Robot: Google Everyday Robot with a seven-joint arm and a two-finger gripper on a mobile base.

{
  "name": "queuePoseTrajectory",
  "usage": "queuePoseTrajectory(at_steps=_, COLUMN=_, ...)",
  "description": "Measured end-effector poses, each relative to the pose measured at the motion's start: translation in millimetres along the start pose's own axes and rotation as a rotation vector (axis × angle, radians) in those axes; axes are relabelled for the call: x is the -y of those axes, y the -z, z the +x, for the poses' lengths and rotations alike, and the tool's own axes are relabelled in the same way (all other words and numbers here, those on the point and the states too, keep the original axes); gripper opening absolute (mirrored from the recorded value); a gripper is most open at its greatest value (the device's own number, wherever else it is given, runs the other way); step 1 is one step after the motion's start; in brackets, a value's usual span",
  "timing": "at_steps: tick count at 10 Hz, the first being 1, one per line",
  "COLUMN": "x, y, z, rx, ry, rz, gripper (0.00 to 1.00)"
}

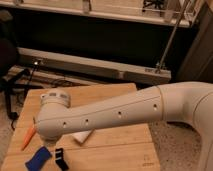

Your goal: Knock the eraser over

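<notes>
While the arm (120,112) hides the gripper above the table (125,150), open or closed untellable, the eraser (82,136), at the arm's six o'clock, appears light and stiff; contact advised high on its side.

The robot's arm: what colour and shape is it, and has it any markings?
The arm is a thick, smooth cream-white tube with a row of small dark holes. Its rounded end joint carries a flat circular cap. The gripper is hidden below that joint, over the table's left side.
</notes>
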Motion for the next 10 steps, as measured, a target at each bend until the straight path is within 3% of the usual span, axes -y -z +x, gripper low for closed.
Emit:
queuePoseTrajectory(at_steps=1, x=8, y=-4, z=5, rx=-0.001, ry=0.011, rz=0.018, gripper=0.24)
queuePoseTrajectory(at_steps=3, x=41, y=-25, z=17, rx=0.003, ry=0.052, rz=0.111, gripper=0.05)
queuePoseTrajectory(at_steps=5, x=79, y=-49, z=23, rx=0.031, ry=0.118, rz=0.222, gripper=0.0)
queuePoseTrajectory(at_steps=6, x=87, y=-60, z=14, rx=0.079, ry=0.149, rz=0.257, gripper=0.0)
queuePoseTrajectory(at_steps=7, x=88, y=-65, z=3, rx=0.129, ry=0.165, rz=0.269, gripper=0.0)
queuePoseTrajectory(at_steps=8, x=77, y=-68, z=-21, rx=0.226, ry=0.173, rz=0.255, gripper=0.0)
queuePoseTrajectory(at_steps=10, x=53, y=-61, z=-50, rx=0.338, ry=0.141, rz=0.191, gripper=0.0)
